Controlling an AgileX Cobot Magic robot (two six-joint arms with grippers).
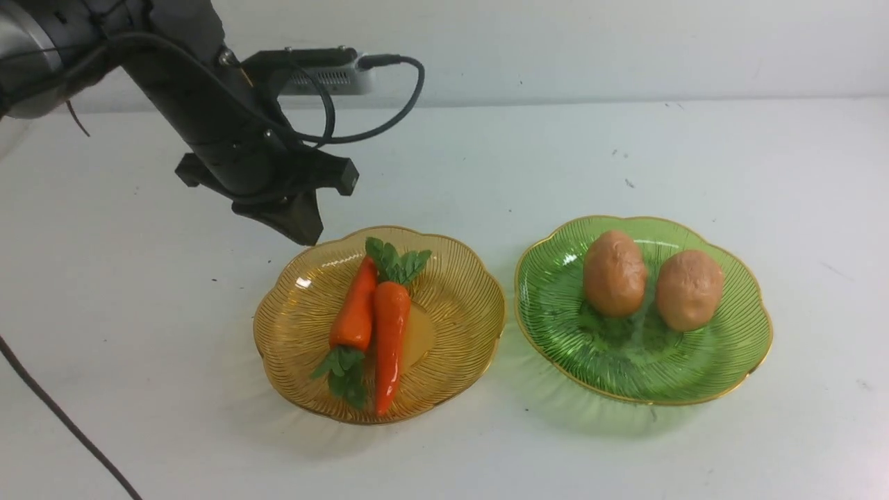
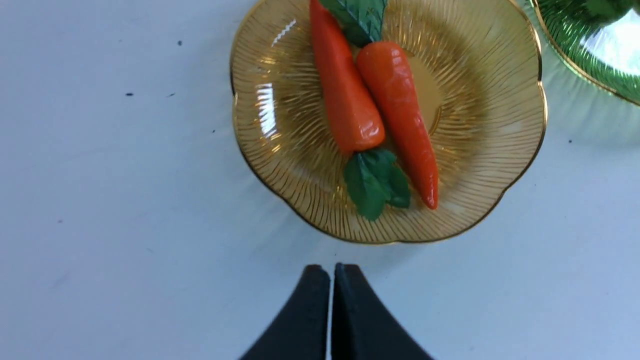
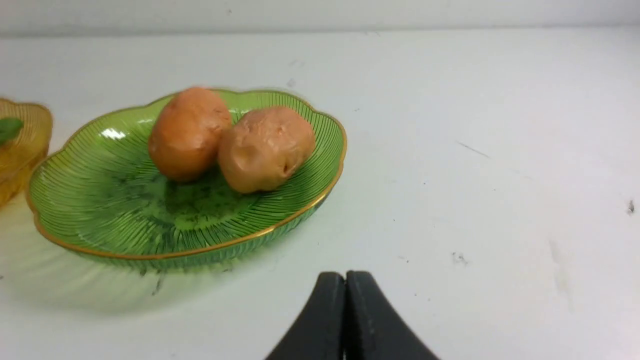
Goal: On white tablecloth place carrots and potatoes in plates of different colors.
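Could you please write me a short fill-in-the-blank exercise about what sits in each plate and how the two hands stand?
1. Both carrots lie in the ____ plate.
2. The green plate holds two ____.
3. The two carrots lie side by side with their leafy tops pointing in ____ directions.
4. The left hand and the right hand are both ____ and hold nothing.

Missing words: amber-yellow; potatoes; opposite; shut
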